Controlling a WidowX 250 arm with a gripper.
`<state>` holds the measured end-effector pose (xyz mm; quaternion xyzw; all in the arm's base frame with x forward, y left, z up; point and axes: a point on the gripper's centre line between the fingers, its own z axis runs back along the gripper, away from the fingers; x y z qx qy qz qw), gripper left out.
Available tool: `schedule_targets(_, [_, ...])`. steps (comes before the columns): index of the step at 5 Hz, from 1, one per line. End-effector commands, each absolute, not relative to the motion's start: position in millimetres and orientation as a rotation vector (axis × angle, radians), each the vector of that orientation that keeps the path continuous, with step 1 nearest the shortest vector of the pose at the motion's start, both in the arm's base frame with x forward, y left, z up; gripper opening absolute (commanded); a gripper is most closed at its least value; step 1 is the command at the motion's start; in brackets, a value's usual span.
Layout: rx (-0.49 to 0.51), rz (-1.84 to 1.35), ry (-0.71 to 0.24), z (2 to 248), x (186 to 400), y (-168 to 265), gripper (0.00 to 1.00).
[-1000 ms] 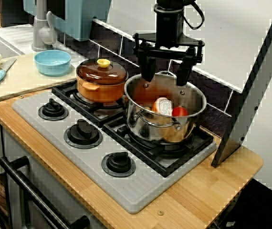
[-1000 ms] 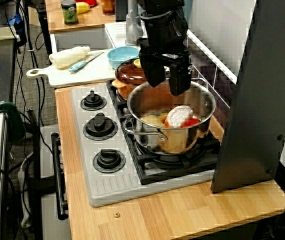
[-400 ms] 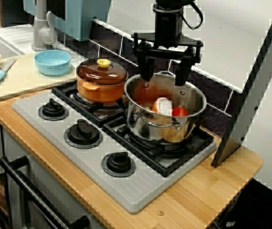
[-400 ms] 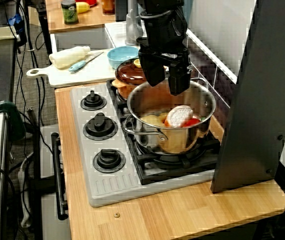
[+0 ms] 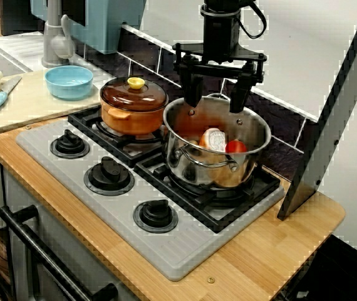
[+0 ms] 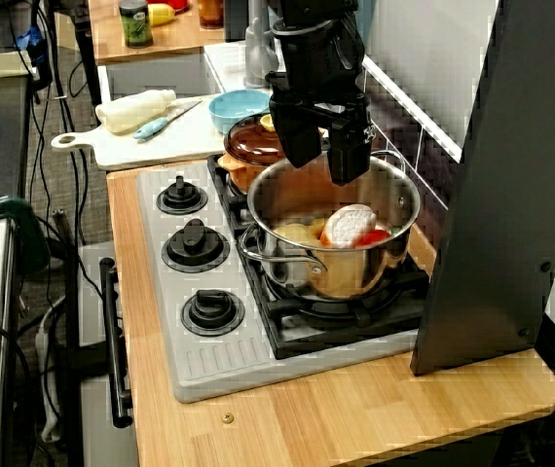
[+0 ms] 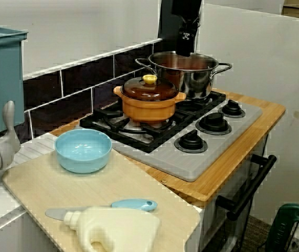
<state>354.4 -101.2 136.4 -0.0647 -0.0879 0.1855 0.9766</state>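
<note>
Two black fingers of the hand (image 5: 215, 106) hang spread wide with nothing between them, just above the far rim of the steel pot (image 5: 188, 164) on the right burner of the stove (image 5: 103, 210). Over the last second the hand has stayed still and the pot has not shifted. By the look of it, the hand is clear of the white round piece (image 5: 214, 139) and red piece (image 5: 235, 147) lying inside. An orange lidded pot (image 5: 133, 103) stands just left, and a blue bowl (image 5: 69, 81) farther left on the surface (image 5: 272, 251).
</note>
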Motion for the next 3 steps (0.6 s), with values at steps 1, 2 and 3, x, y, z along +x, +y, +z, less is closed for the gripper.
schedule_targets(1, [-0.152, 0.257, -0.168, 176.4, 339.6, -84.9, 1.0])
schedule_targets(2, [-0.152, 0.239, -0.159, 181.0, 335.8, -77.7, 1.0])
schedule_targets(3, [-0.136, 0.219, -0.161, 182.2, 331.8, -68.9, 1.0])
